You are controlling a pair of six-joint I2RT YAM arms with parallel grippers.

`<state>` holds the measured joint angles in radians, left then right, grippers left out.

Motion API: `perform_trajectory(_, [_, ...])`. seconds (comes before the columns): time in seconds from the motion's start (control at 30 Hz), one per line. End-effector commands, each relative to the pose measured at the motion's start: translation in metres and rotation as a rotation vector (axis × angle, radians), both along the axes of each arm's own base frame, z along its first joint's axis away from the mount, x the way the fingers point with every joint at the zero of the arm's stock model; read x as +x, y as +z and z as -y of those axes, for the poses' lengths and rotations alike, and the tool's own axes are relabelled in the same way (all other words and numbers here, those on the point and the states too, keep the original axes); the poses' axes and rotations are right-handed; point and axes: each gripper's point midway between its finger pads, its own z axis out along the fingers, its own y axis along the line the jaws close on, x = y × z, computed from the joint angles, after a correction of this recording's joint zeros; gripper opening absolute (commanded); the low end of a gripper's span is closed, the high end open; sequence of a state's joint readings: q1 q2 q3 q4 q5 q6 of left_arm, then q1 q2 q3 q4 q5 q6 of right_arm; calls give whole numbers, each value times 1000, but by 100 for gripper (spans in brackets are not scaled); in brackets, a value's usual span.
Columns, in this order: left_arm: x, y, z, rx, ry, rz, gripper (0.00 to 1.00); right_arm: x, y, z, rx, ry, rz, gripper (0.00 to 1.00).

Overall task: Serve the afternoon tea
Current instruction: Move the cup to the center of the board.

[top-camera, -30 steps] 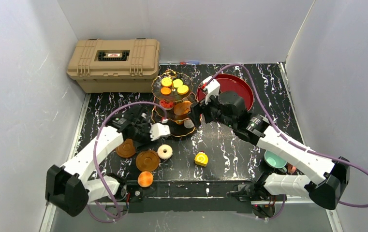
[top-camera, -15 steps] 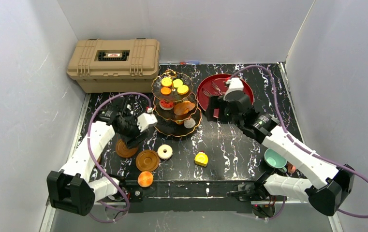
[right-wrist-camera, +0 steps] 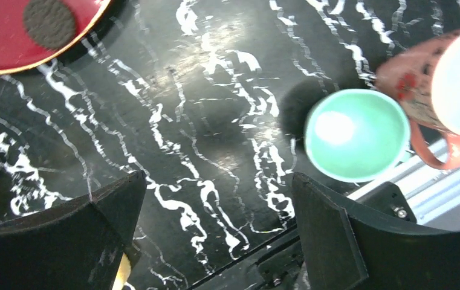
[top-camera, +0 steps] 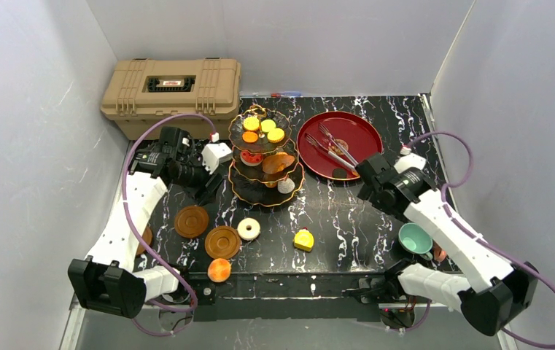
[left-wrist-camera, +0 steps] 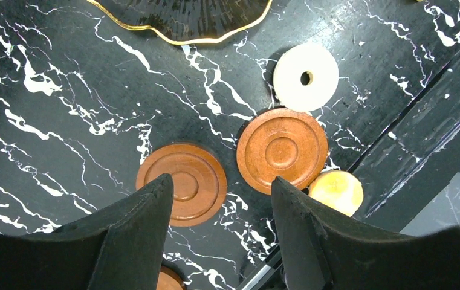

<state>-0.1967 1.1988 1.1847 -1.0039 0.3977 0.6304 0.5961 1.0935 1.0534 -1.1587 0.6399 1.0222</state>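
3 saucers [top-camera: 190,221], 2 cups [top-camera: 414,238], 1 donut [top-camera: 249,229], 1 stand [top-camera: 259,198].

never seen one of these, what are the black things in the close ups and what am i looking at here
Two robot arms are bolted to the near edge of a table. The wide picture is from a camera overhead; the two close-ups come from wrist cameras, looking past each arm's own black fingers. The left gripper and right gripper are open, holding nothing. On the table: a three-tier stand with toy sweets, a red tray, brown saucers, a donut, a yellow cake, a teal cup and a tan case.
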Motion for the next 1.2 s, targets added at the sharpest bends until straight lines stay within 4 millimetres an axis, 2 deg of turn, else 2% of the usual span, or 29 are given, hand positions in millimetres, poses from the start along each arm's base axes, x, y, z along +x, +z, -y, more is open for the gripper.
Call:
perform_trajectory(0.0, [-10, 12, 5, -50, 12, -27, 59, -23, 8, 52, -103, -219, 88, 98])
perform_trajectory(0.17, [-7, 17, 4, -41, 5, -23, 59, -8, -17, 60, -120, -263, 89, 98])
perform_trajectory(0.37, [0, 25, 0, -20, 11, -10, 59, 6, -64, 89, -95, -361, -2, 98])
perform_trajectory(0.47, [0, 25, -3, -1, 9, 2, 59, 10, -74, 98, -80, -387, -21, 98])
perform_trajectory(0.57, [0, 23, -7, 20, 7, 9, 59, 18, -79, 97, -75, -365, -19, 98])
perform_trajectory(0.67, [2, 24, -9, 28, 11, 10, 59, 16, -92, 97, -79, -361, -55, 98])
perform_trajectory(0.83, [5, 24, -9, 32, 16, 9, 59, 5, -119, 100, -60, -365, -107, 91])
perform_trajectory(1.0, [6, 25, -11, 41, 13, 10, 59, 1, -130, 104, -54, -370, -133, 89])
perform_trajectory(1.03, [6, 25, -11, 43, 14, 10, 59, 1, -131, 104, -51, -364, -138, 87])
perform_trajectory(1.07, [6, 24, -12, 45, 15, 7, 59, 1, -131, 103, -45, -358, -140, 80])
perform_trajectory(1.17, [6, 23, -12, 46, 15, 8, 59, 6, -129, 97, -15, -336, -123, 29])
